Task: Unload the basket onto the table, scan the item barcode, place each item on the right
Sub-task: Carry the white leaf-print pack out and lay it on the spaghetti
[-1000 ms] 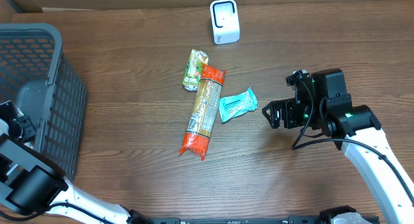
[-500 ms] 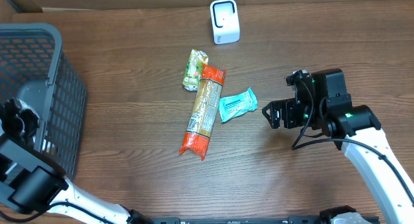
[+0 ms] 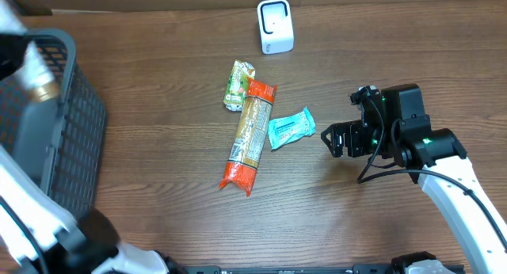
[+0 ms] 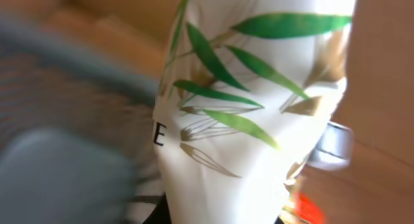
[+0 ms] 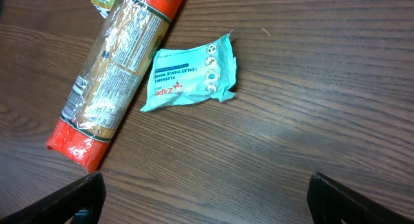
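- Hanging over the basket (image 3: 71, 139) at far left of the overhead view, the bottle (image 3: 30, 66) sits clamped in the left gripper (image 3: 11, 46), well apart from the scanner (image 3: 276, 26).
- Left wrist: its glossy leaf-printed body fills the frame. It is likely soft, slick and fairly weighty, best gripped mid-body with the barcode left clear.
- Right wrist: the right gripper (image 5: 207, 198) has its jaws wide apart, empty, near the wipes pack (image 5: 189, 72).

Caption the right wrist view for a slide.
Open right gripper hovers near a teal wipes packet beside a long pasta pack on the wooden table.
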You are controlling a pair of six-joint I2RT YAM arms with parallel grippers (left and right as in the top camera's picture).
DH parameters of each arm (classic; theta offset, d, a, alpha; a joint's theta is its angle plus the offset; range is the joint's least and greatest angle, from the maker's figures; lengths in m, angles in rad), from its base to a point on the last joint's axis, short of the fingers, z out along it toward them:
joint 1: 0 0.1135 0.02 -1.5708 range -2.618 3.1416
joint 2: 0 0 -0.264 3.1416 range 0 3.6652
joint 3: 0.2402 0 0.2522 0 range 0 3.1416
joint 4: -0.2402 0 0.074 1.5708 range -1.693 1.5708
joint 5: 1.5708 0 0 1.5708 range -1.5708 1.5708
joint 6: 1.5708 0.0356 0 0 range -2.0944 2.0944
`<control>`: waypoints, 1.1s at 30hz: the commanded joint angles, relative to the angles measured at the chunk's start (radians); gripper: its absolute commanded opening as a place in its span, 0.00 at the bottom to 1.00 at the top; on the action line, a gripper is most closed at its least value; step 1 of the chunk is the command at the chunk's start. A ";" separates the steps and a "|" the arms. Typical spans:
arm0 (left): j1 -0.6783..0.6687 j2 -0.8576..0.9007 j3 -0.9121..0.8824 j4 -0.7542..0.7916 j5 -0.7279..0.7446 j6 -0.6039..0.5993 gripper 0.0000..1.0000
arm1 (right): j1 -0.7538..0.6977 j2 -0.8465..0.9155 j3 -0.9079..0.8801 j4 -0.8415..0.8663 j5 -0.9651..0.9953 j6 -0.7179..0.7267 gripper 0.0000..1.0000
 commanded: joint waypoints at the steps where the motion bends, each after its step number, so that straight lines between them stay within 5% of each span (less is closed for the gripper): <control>1: -0.163 -0.086 0.024 -0.057 0.046 0.031 0.04 | -0.003 0.000 0.027 0.005 -0.002 -0.001 1.00; 8: -0.570 -0.061 -0.068 -0.192 -0.373 0.007 0.05 | -0.003 0.000 0.027 0.005 -0.002 -0.001 1.00; 13: -0.735 -0.008 -0.342 -0.095 -0.402 -0.055 0.04 | -0.003 0.000 0.027 0.005 -0.002 -0.001 1.00; 23: -0.876 0.101 -0.897 0.339 -0.394 -0.192 0.05 | -0.003 0.000 0.027 0.005 -0.002 -0.001 1.00; 28: -0.879 0.106 -0.934 0.383 -0.398 -0.220 0.27 | -0.003 0.000 0.027 0.005 -0.002 -0.001 1.00; 33: -0.879 0.100 -0.877 0.340 -0.398 -0.223 0.78 | -0.003 0.000 0.027 0.004 -0.001 -0.001 1.00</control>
